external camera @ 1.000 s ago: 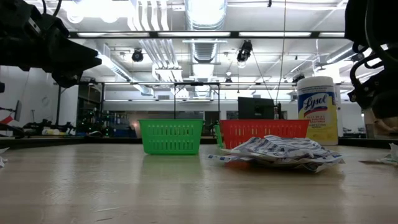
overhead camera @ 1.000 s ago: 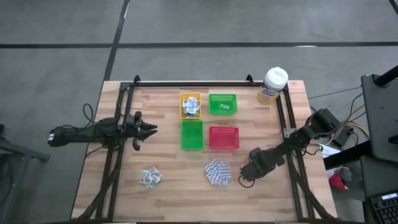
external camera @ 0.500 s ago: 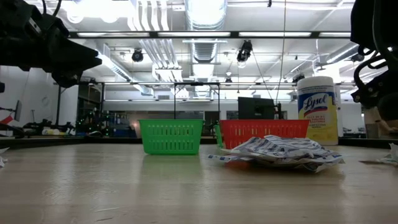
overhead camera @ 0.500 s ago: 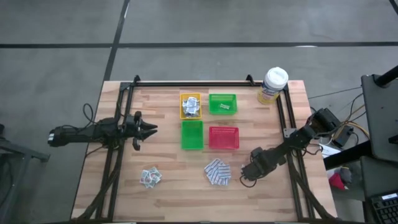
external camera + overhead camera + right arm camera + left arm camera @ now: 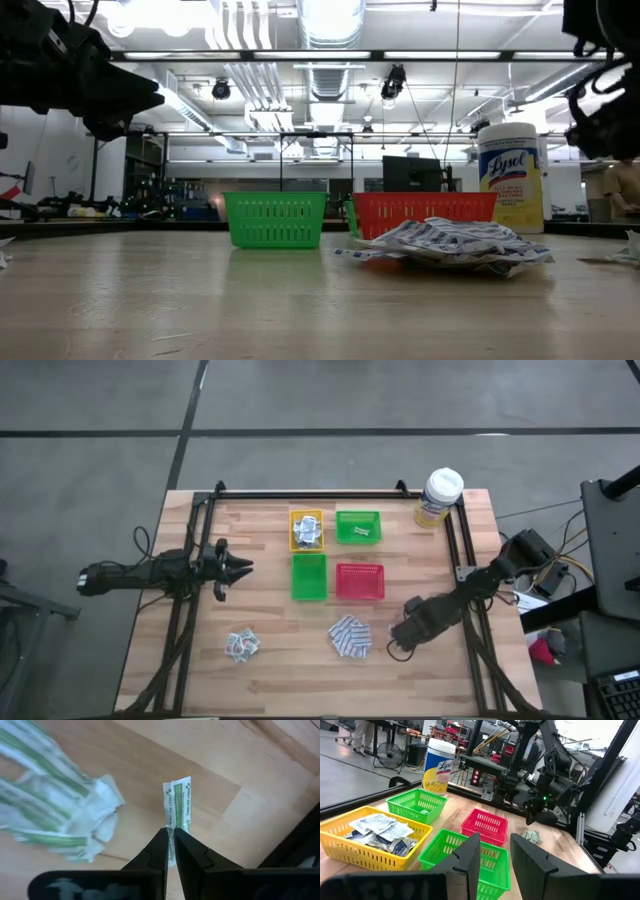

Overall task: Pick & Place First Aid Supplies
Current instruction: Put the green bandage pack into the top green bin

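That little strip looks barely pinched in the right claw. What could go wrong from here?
The right gripper holds the thin green strip only near its middle, so it might slip out or flap on the way. The pile of packets lies close beside it, so a low swing could scatter them. The trays sit tightly together, so a drop could land in the wrong one.
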Robot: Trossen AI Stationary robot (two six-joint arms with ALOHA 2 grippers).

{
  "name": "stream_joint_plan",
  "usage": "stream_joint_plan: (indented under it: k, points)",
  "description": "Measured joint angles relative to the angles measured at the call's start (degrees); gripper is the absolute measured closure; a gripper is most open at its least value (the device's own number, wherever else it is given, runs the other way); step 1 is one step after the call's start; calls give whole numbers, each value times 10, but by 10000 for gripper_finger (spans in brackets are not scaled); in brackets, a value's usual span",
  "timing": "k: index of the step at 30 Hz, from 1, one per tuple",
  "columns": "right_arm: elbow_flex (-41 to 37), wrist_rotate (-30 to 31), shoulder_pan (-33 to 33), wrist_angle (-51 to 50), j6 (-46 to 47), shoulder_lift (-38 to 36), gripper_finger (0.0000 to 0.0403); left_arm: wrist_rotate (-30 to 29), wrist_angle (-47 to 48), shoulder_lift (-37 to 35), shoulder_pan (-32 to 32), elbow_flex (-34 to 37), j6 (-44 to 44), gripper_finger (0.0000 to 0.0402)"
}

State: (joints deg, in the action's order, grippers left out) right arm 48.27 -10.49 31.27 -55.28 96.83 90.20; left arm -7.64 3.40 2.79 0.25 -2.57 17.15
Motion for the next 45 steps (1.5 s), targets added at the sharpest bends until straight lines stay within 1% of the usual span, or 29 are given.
stream_joint_plan:
  k: [2, 5, 8, 11, 14, 16, 19, 23, 29, 32, 35, 39, 41, 45]
  points:
    - [0, 10, -2, 0, 3, -16, 376, 0, 0, 0, 0, 0, 0, 293]
    - [0, 46, -11, 1, 8, -45, 376, 0, 0, 0, 0, 0, 0, 293]
    - [0, 107, -30, 8, -2, -82, 376, 0, 0, 0, 0, 0, 0, 293]
    - [0, 176, -62, 27, -33, -124, 376, 0, 0, 0, 0, 0, 0, 293]
    - [0, 229, -110, 60, -91, -162, 376, 0, 0, 0, 0, 0, 0, 293]
    - [0, 245, -151, 90, -146, -181, 376, 0, 0, 0, 0, 0, 0, 293]
    - [1, 246, -220, 136, -234, -196, 376, 0, 0, 0, 0, 0, 0, 293]
    - [1, 236, -313, 207, -348, -198, 376, 0, 0, 0, 0, 0, 0, 293]
    - [2, 206, -431, 308, -495, -168, 376, 0, 0, 0, 0, 0, 0, 293]
    - [22, 206, -475, 310, -555, -137, 376, 0, 0, 0, 0, 0, 0, 293]
    - [62, 205, -507, 305, -630, -93, 376, 0, 0, 0, 0, 0, 0, 293]
    - [146, 204, -530, 259, -740, -18, 376, 0, 0, 0, 0, 0, 0, 293]
    - [194, 207, -538, 216, -790, 22, 376, 0, 0, 0, 0, 0, 0, 293]
    - [280, 208, -552, 120, -861, 99, 376, 0, 0, 0, 0, 0, 0, 293]
